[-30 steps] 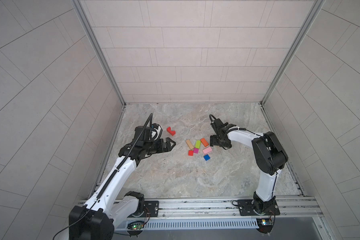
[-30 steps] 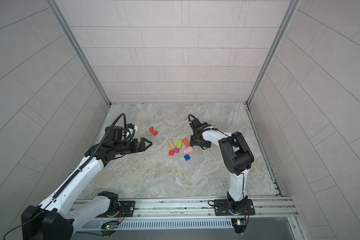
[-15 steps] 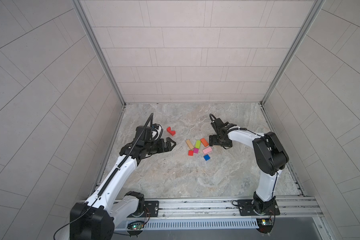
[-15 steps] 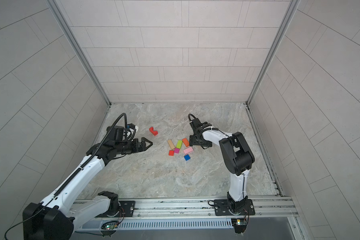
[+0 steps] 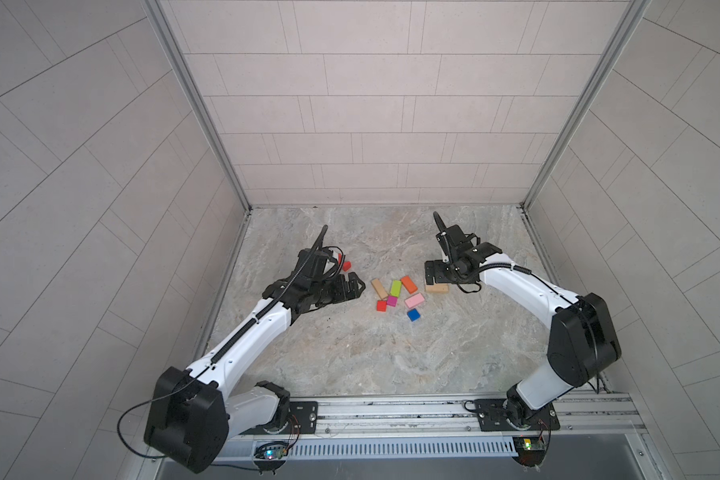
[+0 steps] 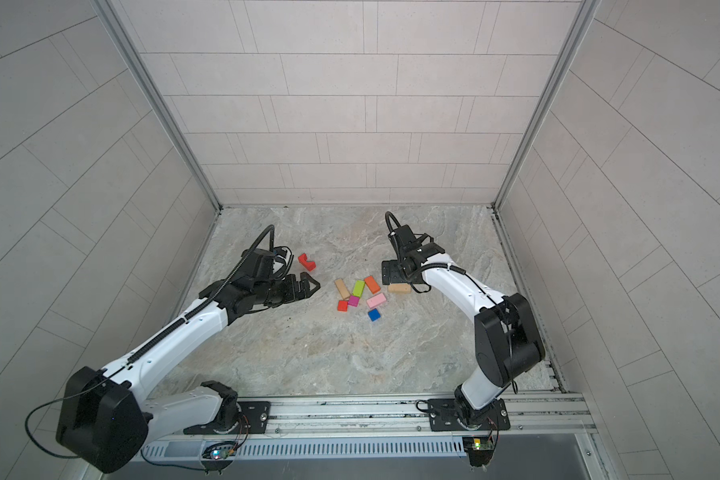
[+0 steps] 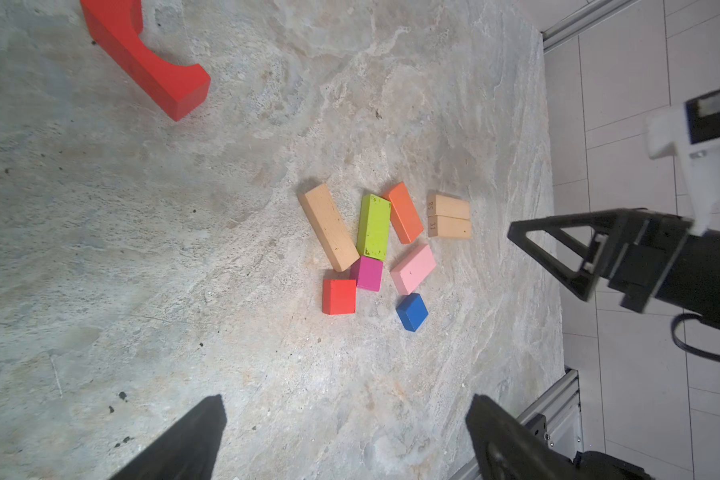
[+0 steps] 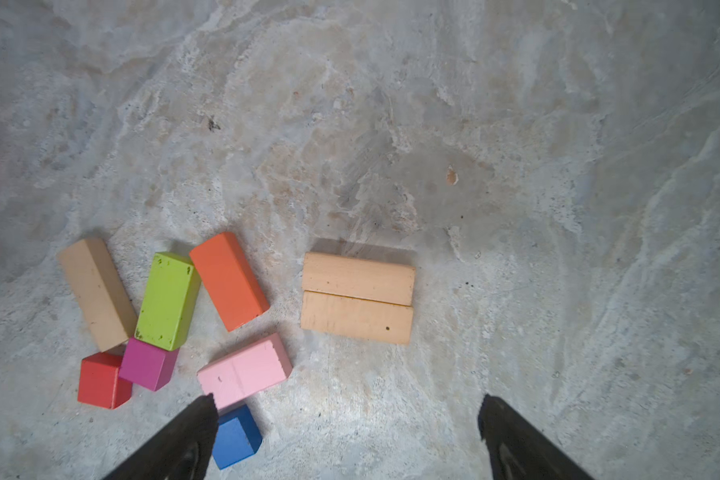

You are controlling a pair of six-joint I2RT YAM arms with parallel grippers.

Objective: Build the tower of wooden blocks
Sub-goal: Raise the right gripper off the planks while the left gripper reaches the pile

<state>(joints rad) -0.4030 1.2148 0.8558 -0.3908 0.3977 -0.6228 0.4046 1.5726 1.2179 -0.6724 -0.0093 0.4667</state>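
Floor of marbled stone [image 5: 350, 353], with the tower's pieces lying loose on it and nothing stacked. In a top view, just right of the frame's centre, you have a lone tan bar [image 5: 379, 288], a lime oblong [image 5: 395, 287] and an orange oblong [image 5: 408, 284] fanned side by side. Below them are a red cube [image 5: 381, 306], a magenta cube [image 5: 392, 301], a pink oblong [image 5: 414, 300] and a blue cube [image 5: 413, 315]. Right of these sits a pair of tan bars [image 5: 437, 288], and your right gripper [image 5: 433, 273] is just above that pair in the frame. Your left gripper [image 5: 353, 286] points at the cluster from the left, apart from it. The red notched piece [image 6: 307, 262] lies alone, up and left of the cluster, beside the left wrist.

Left wrist view: the fingers stand wide apart with bare floor between them — nothing held. The lime oblong butts against the magenta cube.

Right wrist view: the fingers are spread wide, also empty. The two tan bars lie flat, long sides touching. One fingertip overlaps the pink oblong and blue cube in the picture — you cannot tell whether it touches them.
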